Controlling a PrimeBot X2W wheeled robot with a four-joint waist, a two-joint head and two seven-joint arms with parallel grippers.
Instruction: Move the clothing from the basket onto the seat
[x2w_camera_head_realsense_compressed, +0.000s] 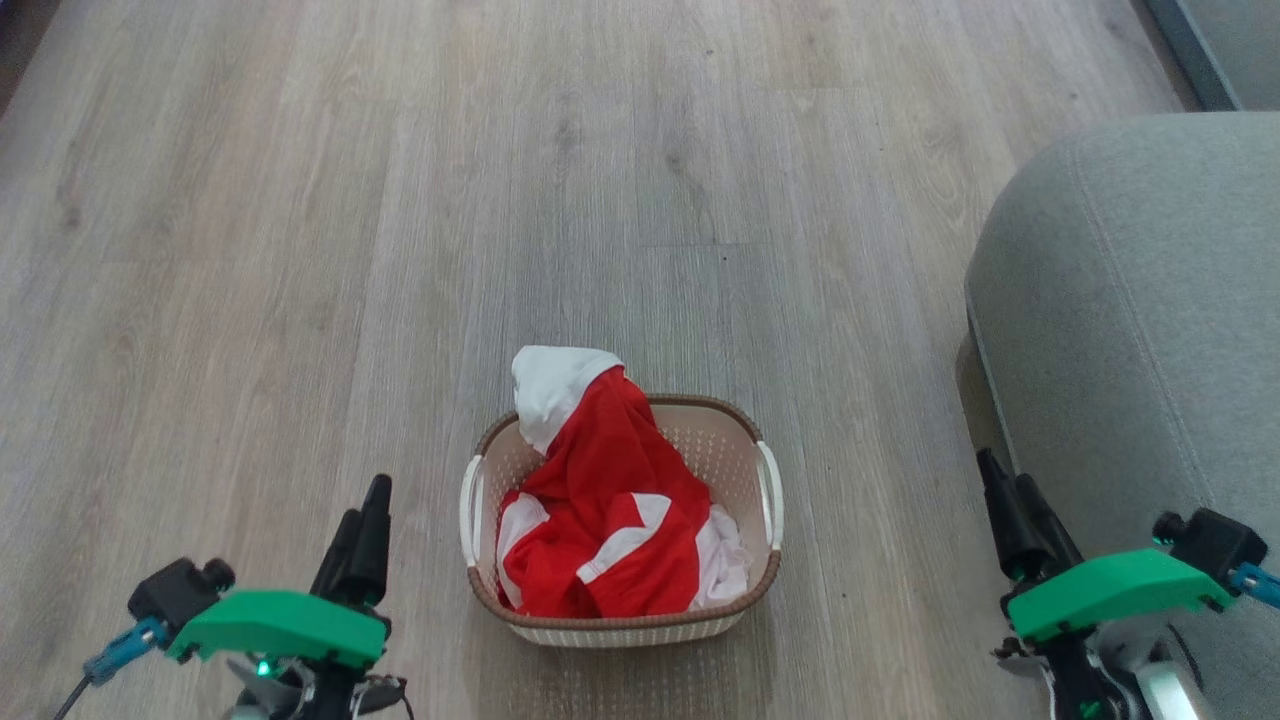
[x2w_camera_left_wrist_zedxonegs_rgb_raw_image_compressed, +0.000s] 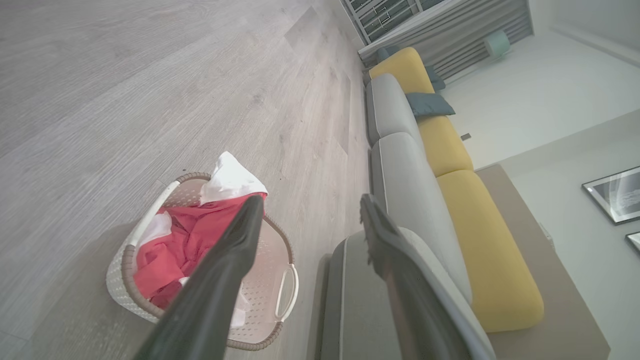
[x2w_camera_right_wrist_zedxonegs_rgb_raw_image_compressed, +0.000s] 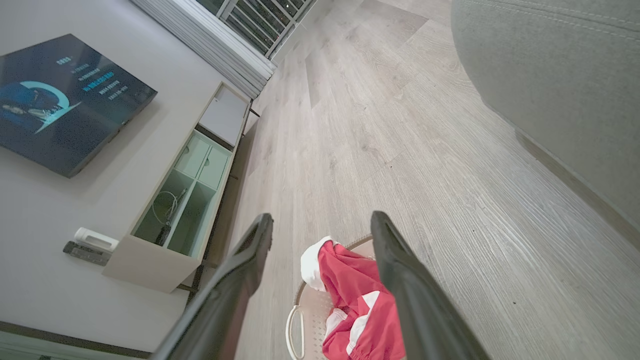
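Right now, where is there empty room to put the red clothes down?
The grey seat, right of the basket, is bare. So is the wood floor beyond the basket and on both sides. The basket is crowded, heaped with clothing.

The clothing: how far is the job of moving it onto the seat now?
Done: nothing; all the clothing lies in the basket, one white part over its far rim. In hand: nothing; the left gripper and the right gripper stand open beside the basket, empty. To do: grasp the clothing and put it on the seat, bare where visible.
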